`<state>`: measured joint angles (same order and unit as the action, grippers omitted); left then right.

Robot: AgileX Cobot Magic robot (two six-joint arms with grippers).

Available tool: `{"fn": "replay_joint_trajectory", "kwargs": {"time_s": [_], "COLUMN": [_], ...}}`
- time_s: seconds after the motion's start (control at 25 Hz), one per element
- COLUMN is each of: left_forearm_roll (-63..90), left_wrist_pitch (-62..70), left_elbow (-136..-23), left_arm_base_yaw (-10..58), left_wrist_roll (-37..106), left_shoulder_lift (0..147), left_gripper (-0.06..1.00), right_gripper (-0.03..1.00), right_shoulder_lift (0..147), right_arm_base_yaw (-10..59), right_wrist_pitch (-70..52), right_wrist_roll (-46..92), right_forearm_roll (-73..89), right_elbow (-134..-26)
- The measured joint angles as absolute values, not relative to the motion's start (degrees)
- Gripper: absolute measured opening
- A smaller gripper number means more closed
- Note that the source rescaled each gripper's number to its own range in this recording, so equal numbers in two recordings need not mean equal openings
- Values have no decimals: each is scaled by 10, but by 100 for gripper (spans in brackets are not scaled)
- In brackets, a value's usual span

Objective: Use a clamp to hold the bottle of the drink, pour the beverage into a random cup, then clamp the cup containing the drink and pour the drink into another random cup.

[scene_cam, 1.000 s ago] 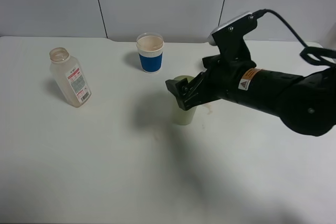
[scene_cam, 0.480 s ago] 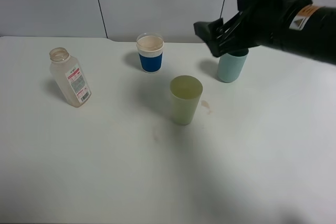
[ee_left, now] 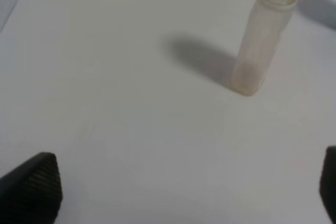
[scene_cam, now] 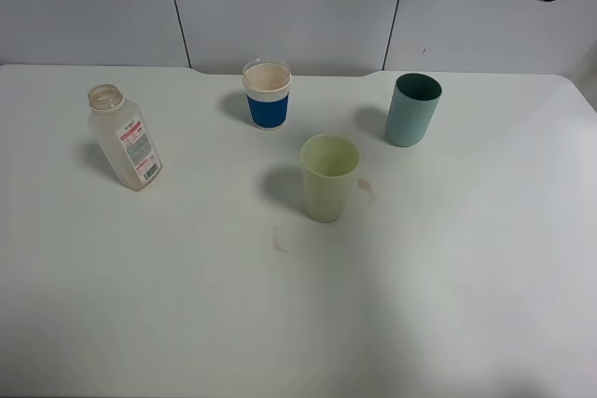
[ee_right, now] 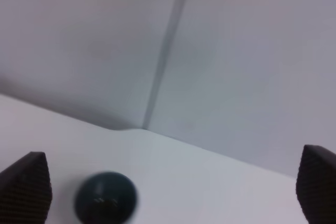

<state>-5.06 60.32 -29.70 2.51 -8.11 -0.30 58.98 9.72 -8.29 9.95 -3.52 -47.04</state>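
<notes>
The right gripper (ee_right: 168, 192) is withdrawing toward 1 o'clock, jaws wide and empty, leaving the pale yellow-green plastic tumbler (scene_cam: 329, 177) standing mid-bench beside the teal tumbler (scene_cam: 413, 109). The second pour is probably finished. The clear squarish bottle (scene_cam: 124, 137) is sitting at 9 o'clock.

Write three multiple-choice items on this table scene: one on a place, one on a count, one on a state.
1. Which cup stands nearest the bottle?
A. blue-banded cup
B. teal cup
C. yellow-green cup

2. How many cups are on the table?
A. two
B. three
C. four

3. The bottle is
A. capped
B. lying down
C. upright, uncapped

Answers:
1 A, it is the cup closest to the bottle.
2 B, three cups show.
3 C, its open neck points up.
</notes>
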Motion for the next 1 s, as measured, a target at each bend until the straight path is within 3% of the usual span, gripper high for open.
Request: {"fn": "replay_joint_trajectory", "kwargs": {"time_s": [0.24,0.76,1.0], "left_forearm_roll": [-51,-51,-51], "left_wrist_pitch": [603,603,603], "left_elbow": [-297,-297,-297], "left_arm_base_yaw": [25,25,25], "left_wrist_roll": [-81,-81,-81], "left_shoulder_lift": [-3,-3,-3], "left_gripper": [100,100,100], "right_gripper": [80,80,80], "right_shoulder_lift": [448,158,92], "right_arm_base_yaw": [50,49,49], "right_wrist_pitch": [-210,-496,-569], "right_wrist_roll": [97,46,41], "right_forearm_roll": [-20,-39,-41], "right_elbow": [-471,-471,-471]}}
